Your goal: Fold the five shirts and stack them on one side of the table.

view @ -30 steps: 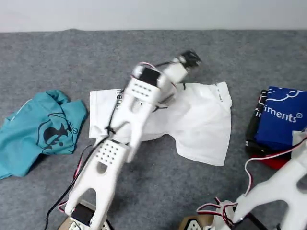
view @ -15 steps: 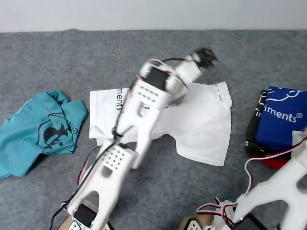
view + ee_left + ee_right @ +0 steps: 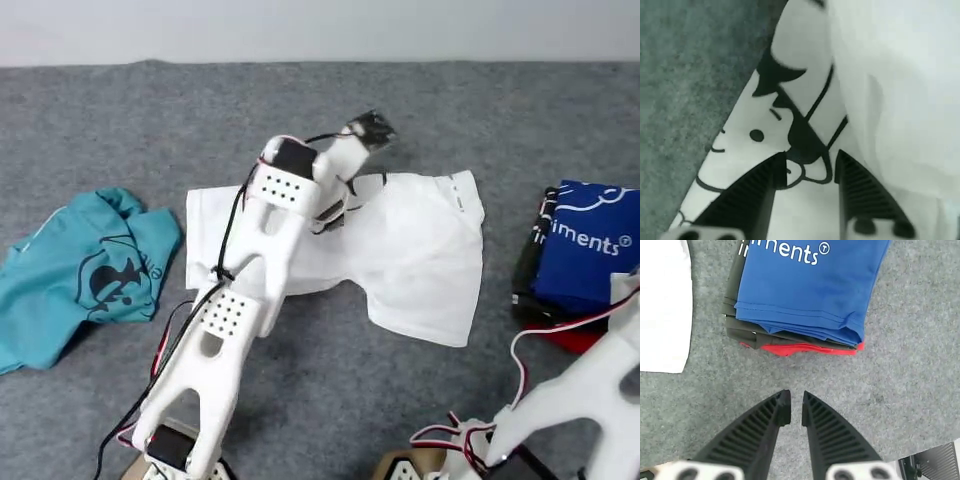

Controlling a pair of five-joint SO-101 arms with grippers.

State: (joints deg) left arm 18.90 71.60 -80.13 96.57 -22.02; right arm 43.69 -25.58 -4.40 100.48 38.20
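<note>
1. Left gripper [image 3: 809, 156], black ribbed fingers on the white plastic left arm [image 3: 255, 270]: we log the fingers moderately parted, holding nothing. It hangs over the 12 o'clock edge of entry 2; whether the tips touch the cloth we cannot tell

2. White cloth shirt [image 3: 420, 260], rumpled and partly spread, at the table's centre: it lies directly beneath the left gripper. In the left wrist view we see its black printed figure [image 3: 800, 135] in the gap between the fingers, with the shirt's edge meeting the grey felt table cover [image 3: 400, 100] just beside them

3. Right gripper [image 3: 795, 397], black ribbed fingers on the white plastic right arm [image 3: 560, 400] at 5 o'clock: we log the fingers drawn almost together, a thin slit between the tips, nothing in them. It hangs over bare felt, with entry 4 just beyond the fingertips and apart from them

4. Stack of folded shirts [image 3: 570, 300] at 3 o'clock: blue cloth shirt [image 3: 805, 285] with white lettering on top, dark shirt [image 3: 740, 332] under it, red shirt [image 3: 800, 349] lowest, only its edge showing. A corner of the white cloth shirt lies near the stack on its 9 o'clock side, not touching it

5. Teal cloth shirt [image 3: 90, 275] with a dark printed figure, unfolded and bunched, at 9 o'clock, well apart from both grippers
</note>
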